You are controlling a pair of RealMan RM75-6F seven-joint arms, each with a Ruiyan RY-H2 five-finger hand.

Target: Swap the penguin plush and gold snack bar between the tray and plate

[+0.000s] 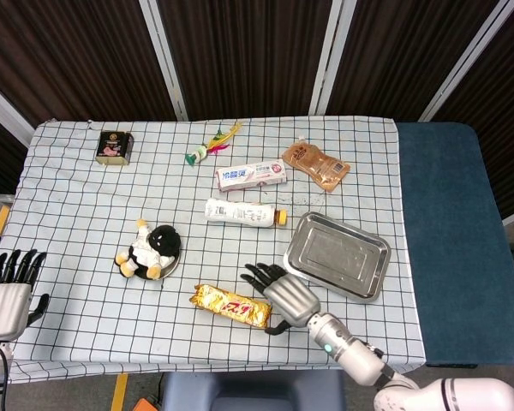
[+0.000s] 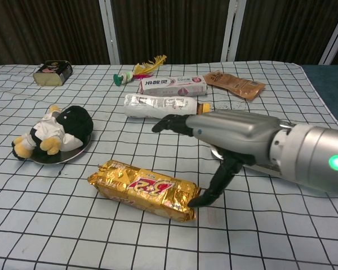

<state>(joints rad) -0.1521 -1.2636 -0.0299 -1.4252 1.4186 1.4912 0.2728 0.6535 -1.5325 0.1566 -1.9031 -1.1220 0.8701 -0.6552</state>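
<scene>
1. Head view. I read the gold snack bar lying flat on the table, outside both containers, with its long axis running roughly from 10 o'clock to 4 o'clock.
2. Head view. My right hand sits at the bar's 3 o'clock end, fingers spread and pointing toward 10 o'clock, thumb dropped at the near end of the wrapper. It holds nothing.
3. Head view. My left hand hangs off the table edge at 9 o'clock, fingers apart, empty, and well apart from the bar. I judge the right hand the nearer one for the pick.
4. Head view. The penguin plush lies on the plate at 10 o'clock from the bar. The tray stands bare at 2 o'clock from the bar, just beside my right hand.
5. Chest view. The right hand hovers above the bar's right end; the thumb tip looks to touch or nearly touch the wrapper, and I cannot tell which. The remaining fingers extend over the table beyond the bar, not around it.
6. Chest view. The bar lies from the hand toward 8 o'clock, and its length runs roughly along the hand's reach. I judge the fingers must come down over the bar's short width before closing.
</scene>
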